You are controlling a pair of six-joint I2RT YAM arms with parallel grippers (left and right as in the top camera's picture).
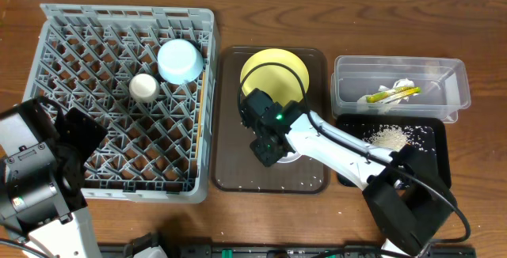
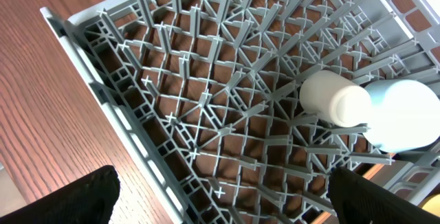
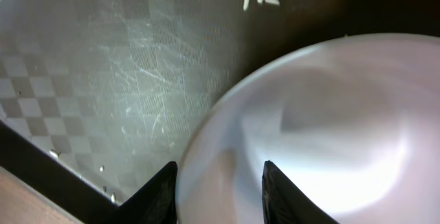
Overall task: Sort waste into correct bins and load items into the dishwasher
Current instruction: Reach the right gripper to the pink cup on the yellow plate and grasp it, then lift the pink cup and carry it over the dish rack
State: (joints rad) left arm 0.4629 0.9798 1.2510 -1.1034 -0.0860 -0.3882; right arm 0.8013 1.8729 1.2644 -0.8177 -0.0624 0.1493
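Right wrist: right fingers [image 3: 159, 195] parted over glossy round dish [image 3: 330, 128]; left fingers [image 2: 65, 198] spread.

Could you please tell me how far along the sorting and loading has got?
Done: the blue bowl and white cup sit in the dish rack; paper scraps lie in the clear tub, rice in the black tray. In hand: the right gripper straddles a white dish's rim on the brown tray. Remaining: the yellow plate and stray grains there.

right arm [image 1: 341, 143] white, black joints [image 1: 257, 108], green LED [image 1: 279, 118], black cable [image 1: 273, 65] | left arm [image 1: 32, 183] white-black | left gripper [image 2: 220, 200] black
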